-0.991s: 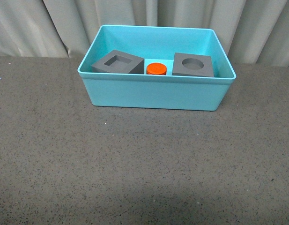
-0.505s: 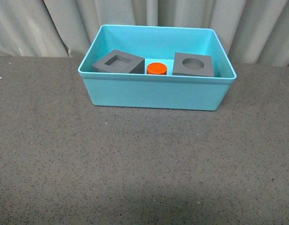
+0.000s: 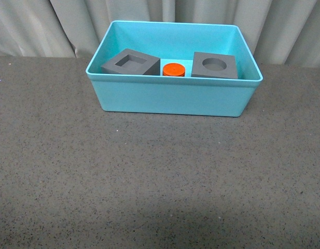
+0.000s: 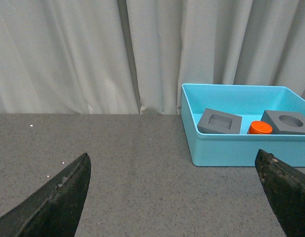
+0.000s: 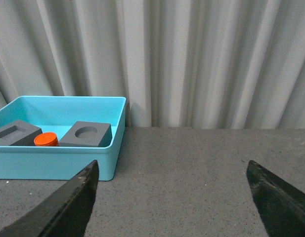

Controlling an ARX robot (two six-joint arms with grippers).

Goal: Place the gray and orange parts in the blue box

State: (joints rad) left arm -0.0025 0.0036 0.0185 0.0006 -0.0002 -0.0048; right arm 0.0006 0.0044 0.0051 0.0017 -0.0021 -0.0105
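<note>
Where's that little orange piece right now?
In the front view, the orange cylinder sits inside the blue box, between the two gray cubes.

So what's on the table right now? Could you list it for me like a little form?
Container: blue box on a dark table
Inside, left: gray cube with square recess
Inside, middle: orange cylinder
Inside, right: gray cube with round recess
Left gripper: fingers spread, empty
Right gripper: fingers spread, empty
Backdrop: gray curtain
</note>
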